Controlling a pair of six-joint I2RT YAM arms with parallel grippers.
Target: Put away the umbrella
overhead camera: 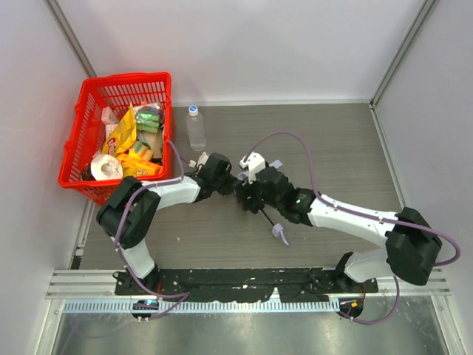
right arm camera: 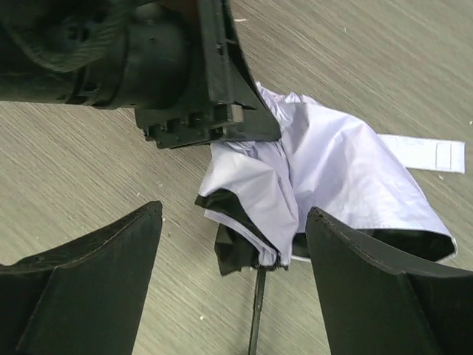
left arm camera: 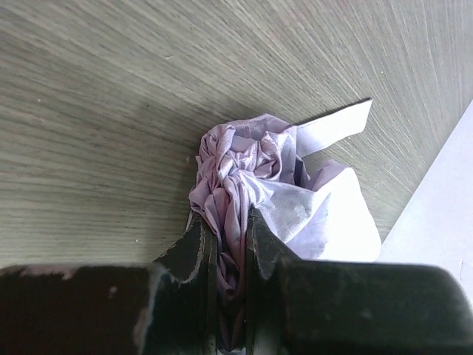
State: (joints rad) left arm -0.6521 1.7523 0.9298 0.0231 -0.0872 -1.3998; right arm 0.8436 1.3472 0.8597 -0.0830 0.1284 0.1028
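Observation:
The umbrella [left arm camera: 251,170] lies on the wooden table as a crumpled pale lavender-white bundle, with its light strap [left arm camera: 336,126] sticking out. My left gripper [left arm camera: 228,229] is shut on a fold of the umbrella's fabric. In the right wrist view the canopy [right arm camera: 332,170] is bunched over the thin black shaft [right arm camera: 256,310]. My right gripper [right arm camera: 235,211] is open, a finger on each side of the canopy's lower end, not touching it. In the top view both grippers meet mid-table over the umbrella, my left gripper [overhead camera: 235,181] beside my right gripper [overhead camera: 249,196]. The shaft [overhead camera: 270,220] runs out toward the near right.
A red basket [overhead camera: 81,133] with snack packs and a tape roll stands at the far left. A clear plastic bottle [overhead camera: 196,127] stands upright just right of it. White walls close the table at the back and both sides.

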